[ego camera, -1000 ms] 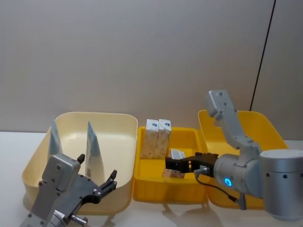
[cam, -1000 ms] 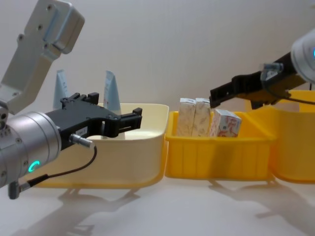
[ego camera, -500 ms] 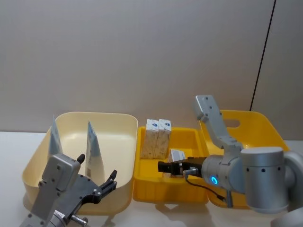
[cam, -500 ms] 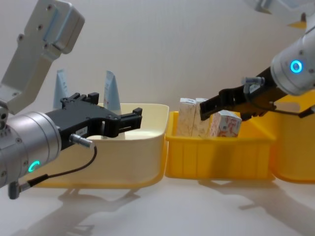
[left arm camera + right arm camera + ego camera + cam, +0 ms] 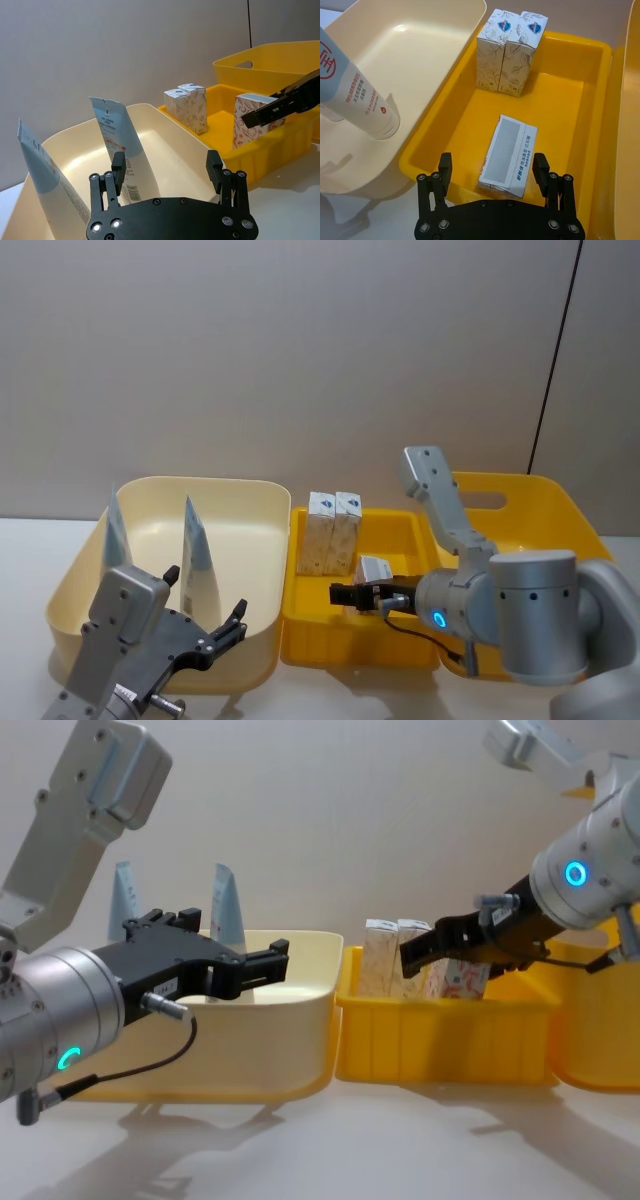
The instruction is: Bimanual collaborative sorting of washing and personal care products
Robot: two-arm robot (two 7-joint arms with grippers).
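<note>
A small yellow plastic bin sits mid-way across the white worktop, and everything else is placed from it. In its far left corner two beige-marbled cartons stand upright, side by side and touching. Closer to the robot, about midway along the bin's near wall, a red-speckled carton with a white top stands alone. It is well apart from the pair and a little tilted in the chest view.

The right claw reaches over this bin from its right side, just above rim height. It is spread open. The right wrist view shows one finger on each side of the red-speckled carton's top, with a gap between finger and carton on both sides, so it grips nothing.

Just beside the bin's left wall, rims meeting in the chest view, is a wide cream plastic bin. Two tall white squeeze tubes with pale-blue crimped ends lean inside it, crimped ends up. One is closer to the small yellow bin than the other, and the closer one carries red print and a barcode.

The left claw hangs to the left of the small yellow bin, over the cream bin's near edge. Its fingers are wide apart and empty, with the tips aimed roughly toward the small yellow bin.

Just beside the small yellow bin's right wall stands a large yellow plastic bin, taller, with a handle slot in its far wall.
</note>
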